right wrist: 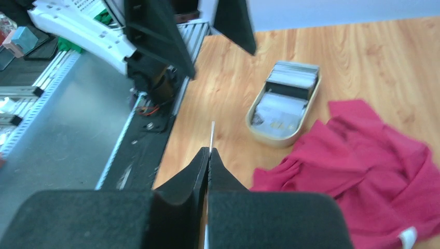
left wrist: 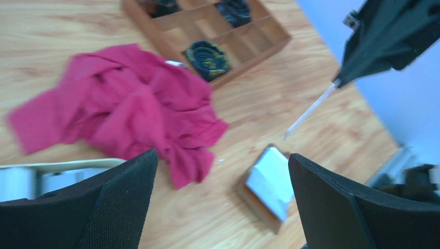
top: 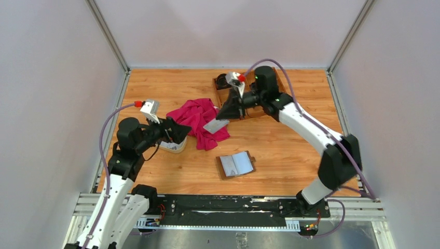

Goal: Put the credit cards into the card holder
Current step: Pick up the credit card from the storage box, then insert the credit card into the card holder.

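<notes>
The card holder [top: 236,164], a brown wallet lying open with greyish pockets up, rests on the table front centre; it also shows in the left wrist view [left wrist: 267,188]. My right gripper [top: 224,115] is shut on one grey credit card [top: 216,125], held in the air above the pink cloth, seen edge-on in the right wrist view [right wrist: 211,136] and in the left wrist view [left wrist: 310,111]. The other credit cards [right wrist: 284,106] lie stacked in a cream oval dish [right wrist: 259,134]. My left gripper [top: 179,134] is open and empty over that dish.
A crumpled pink cloth [top: 200,120] lies between the dish and a brown wooden compartment tray [top: 223,96] at the back, which holds dark round items [left wrist: 207,59]. Metal rails [top: 228,205] run along the near edge.
</notes>
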Motion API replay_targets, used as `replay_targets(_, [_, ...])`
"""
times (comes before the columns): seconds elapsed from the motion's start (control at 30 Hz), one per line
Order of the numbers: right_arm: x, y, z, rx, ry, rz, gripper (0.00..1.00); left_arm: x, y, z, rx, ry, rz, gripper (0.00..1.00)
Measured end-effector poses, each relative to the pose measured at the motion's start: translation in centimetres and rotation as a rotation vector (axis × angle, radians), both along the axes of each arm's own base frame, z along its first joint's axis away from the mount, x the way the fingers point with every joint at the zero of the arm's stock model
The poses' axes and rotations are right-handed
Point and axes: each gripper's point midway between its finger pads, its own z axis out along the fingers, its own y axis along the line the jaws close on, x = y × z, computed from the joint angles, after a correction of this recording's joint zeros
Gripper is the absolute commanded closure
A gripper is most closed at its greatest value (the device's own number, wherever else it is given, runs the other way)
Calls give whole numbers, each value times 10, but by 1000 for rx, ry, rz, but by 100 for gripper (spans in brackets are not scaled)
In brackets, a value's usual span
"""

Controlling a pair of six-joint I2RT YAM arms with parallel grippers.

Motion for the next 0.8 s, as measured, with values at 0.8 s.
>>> replay_targets(0.8, [-64,-154,-77,-64,413,-267,100,-68,-171,-72,-110,42,-512,2])
